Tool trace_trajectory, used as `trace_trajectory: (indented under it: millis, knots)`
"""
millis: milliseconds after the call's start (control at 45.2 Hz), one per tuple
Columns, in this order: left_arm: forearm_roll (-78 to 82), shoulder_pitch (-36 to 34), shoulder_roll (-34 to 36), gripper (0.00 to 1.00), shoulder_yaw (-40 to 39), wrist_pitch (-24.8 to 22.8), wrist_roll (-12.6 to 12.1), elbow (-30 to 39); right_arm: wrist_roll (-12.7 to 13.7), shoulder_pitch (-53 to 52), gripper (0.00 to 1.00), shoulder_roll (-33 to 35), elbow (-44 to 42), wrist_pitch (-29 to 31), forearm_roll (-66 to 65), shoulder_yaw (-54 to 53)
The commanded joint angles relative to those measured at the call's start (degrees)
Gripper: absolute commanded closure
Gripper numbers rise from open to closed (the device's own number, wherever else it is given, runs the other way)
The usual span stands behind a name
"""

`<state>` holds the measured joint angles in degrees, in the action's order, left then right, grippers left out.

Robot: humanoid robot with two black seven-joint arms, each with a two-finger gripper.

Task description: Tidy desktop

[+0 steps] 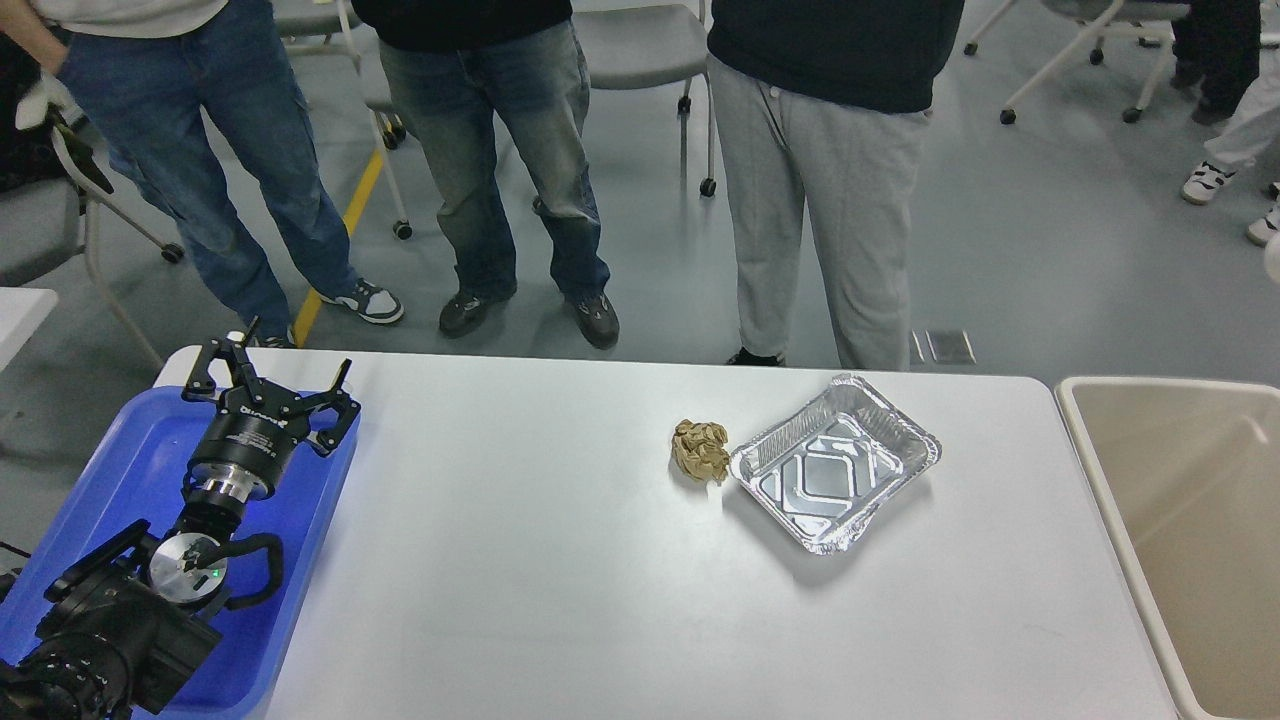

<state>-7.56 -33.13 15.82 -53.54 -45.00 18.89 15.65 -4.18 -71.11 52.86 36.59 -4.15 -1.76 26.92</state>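
The white desktop (520, 570) fills the lower view. A crumpled brown paper ball (700, 449) lies on it right of centre, touching the near-left corner of an empty foil tray (835, 462). My left gripper (270, 380) is open and empty above the far end of the blue tray (110, 470) at the desk's left edge. My right gripper is out of view. Only a white sliver (1274, 258) shows at the right edge of the view.
A beige tub (1180, 520) stands against the desk's right end and looks empty. Three people stand along the far edge of the desk. Wheeled chairs stand on the grey floor behind them.
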Motion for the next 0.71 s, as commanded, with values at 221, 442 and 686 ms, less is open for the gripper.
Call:
trace_trajectory:
  millis: [221,442,686]
  knots:
    - [0.00,0.00,0.00,0.00,0.01,0.00,0.00,0.00,10.76,21.89,1.00,-18.93,-22.61,-11.67,20.57,-25.76]
    - [-0.09,0.00,0.00,0.00,0.01,0.00,0.00,-0.09,11.47,26.90,1.00,-23.15,-24.64,-11.41,20.57,-31.13]
    - [-0.09,0.00,0.00,0.00,0.01,0.00,0.00,-0.09,11.38,30.24,1.00,-24.73,-24.64,-10.97,20.74,-35.00]
